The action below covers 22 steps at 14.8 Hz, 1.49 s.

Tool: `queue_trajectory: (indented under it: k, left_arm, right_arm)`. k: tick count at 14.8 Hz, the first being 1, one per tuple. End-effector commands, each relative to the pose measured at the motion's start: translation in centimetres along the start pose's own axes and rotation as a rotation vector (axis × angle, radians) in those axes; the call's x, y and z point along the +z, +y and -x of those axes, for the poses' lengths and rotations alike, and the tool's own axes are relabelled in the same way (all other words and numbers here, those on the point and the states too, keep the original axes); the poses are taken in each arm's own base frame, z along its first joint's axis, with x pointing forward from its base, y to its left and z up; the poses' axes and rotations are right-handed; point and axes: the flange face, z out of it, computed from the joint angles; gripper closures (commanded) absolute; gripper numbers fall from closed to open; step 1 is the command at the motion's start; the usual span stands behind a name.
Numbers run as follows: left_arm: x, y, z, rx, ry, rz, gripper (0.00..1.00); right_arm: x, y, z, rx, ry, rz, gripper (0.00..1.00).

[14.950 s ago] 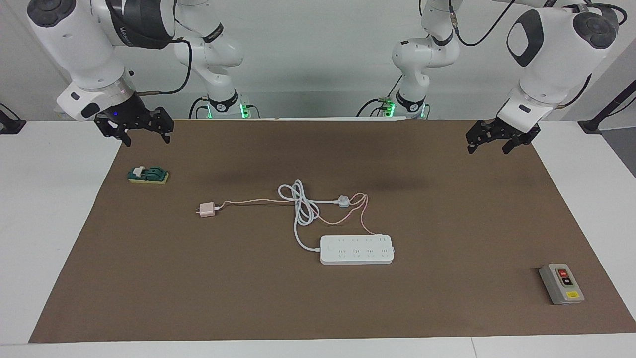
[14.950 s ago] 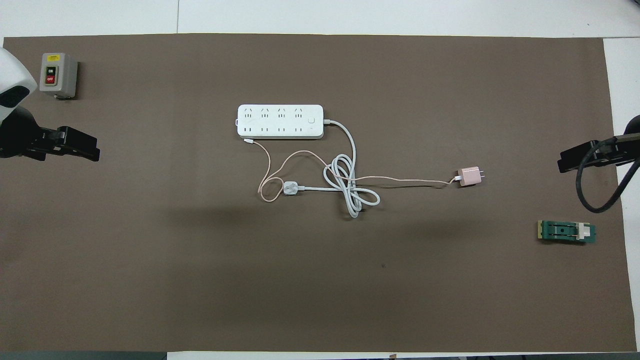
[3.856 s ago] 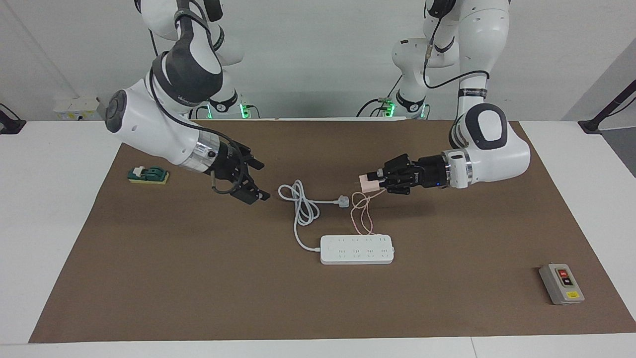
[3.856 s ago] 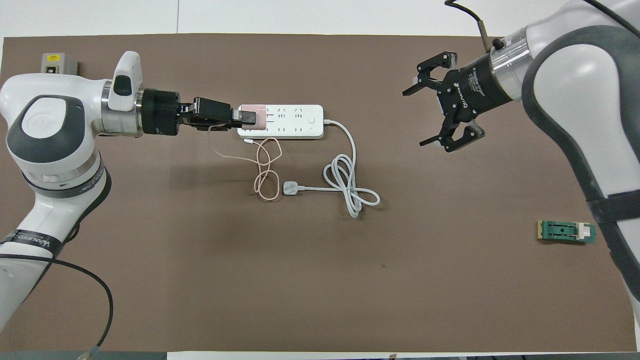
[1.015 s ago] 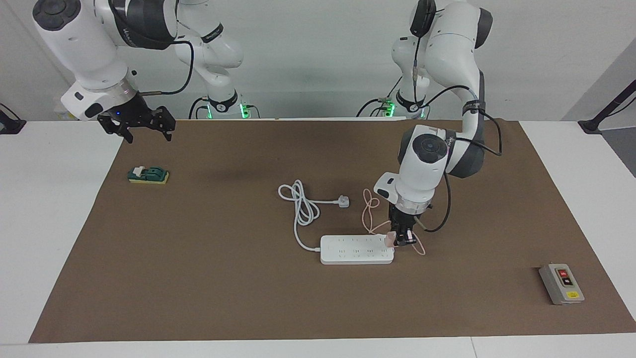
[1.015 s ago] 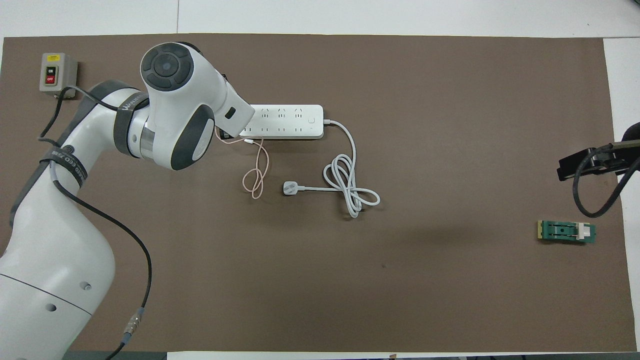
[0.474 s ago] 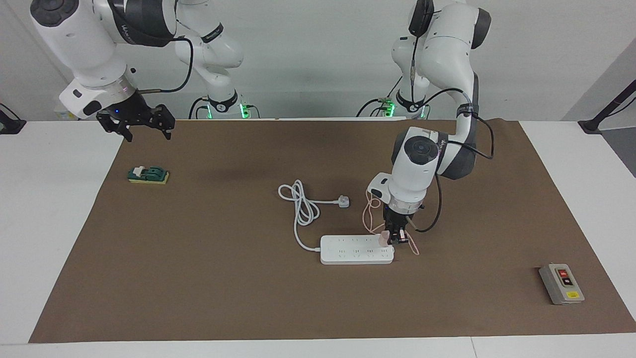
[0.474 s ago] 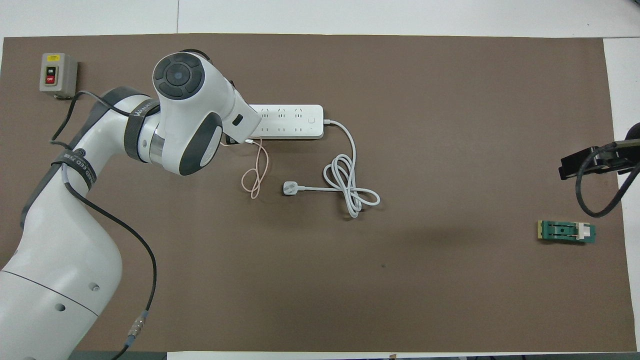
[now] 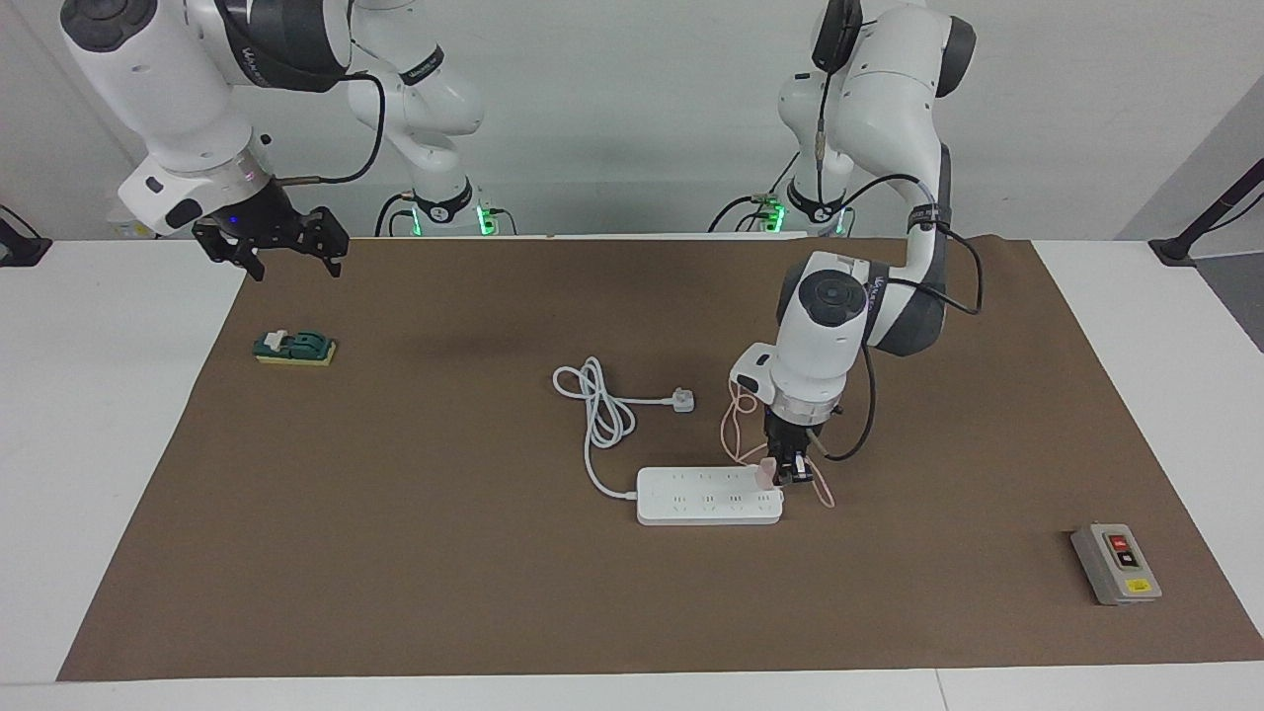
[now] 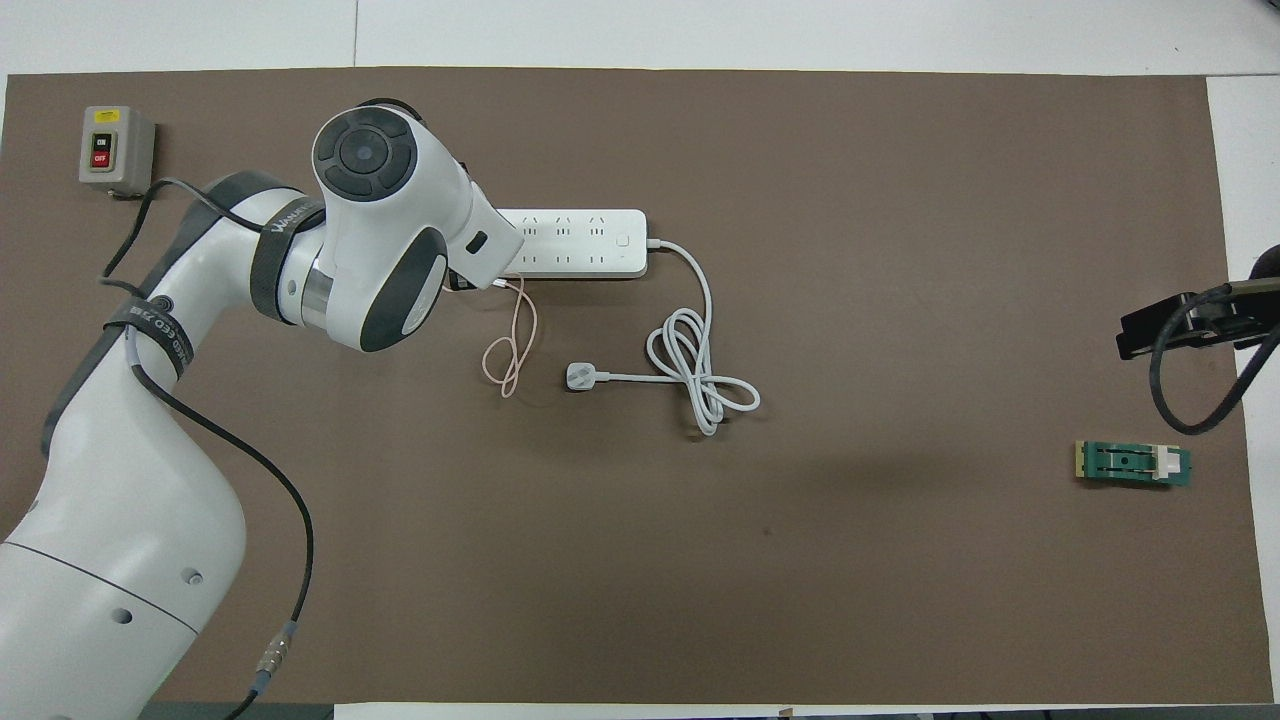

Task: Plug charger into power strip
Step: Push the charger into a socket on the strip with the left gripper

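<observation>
A long flat white power strip [image 9: 709,496] is lying mid-table, its thick white cord looping toward the robots. A small pale pink charger [image 9: 765,475] is sitting upright on the strip's end toward the left arm, its thin pink cable [image 10: 512,340] trailing in loops beside the strip.

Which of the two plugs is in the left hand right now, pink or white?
The pink charger, pinched in the left hand at the power strip's end. The white three-pin plug lies loose on the mat, nearer the robots.

Brown mat [image 9: 395,553] on white table [image 9: 89,415] — pale wall [image 9: 632,109].
</observation>
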Motion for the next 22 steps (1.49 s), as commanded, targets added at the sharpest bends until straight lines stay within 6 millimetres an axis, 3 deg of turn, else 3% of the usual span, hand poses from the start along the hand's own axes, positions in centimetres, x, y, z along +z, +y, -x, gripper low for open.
queue_trajectory:
  k: [1, 22]
  left_arm:
    - [-0.4, 0.7, -0.4, 0.0, -0.026, -0.001, 1.0]
    - [0.2, 1.7, -0.6, 0.029, -0.056, 0.021, 1.0]
  right_arm:
    - [-0.6, -0.3, 0.4, 0.018, -0.007, -0.011, 0.0]
    - [-1.5, -0.8, 0.9, 0.013, 0.017, -0.003, 0.0]
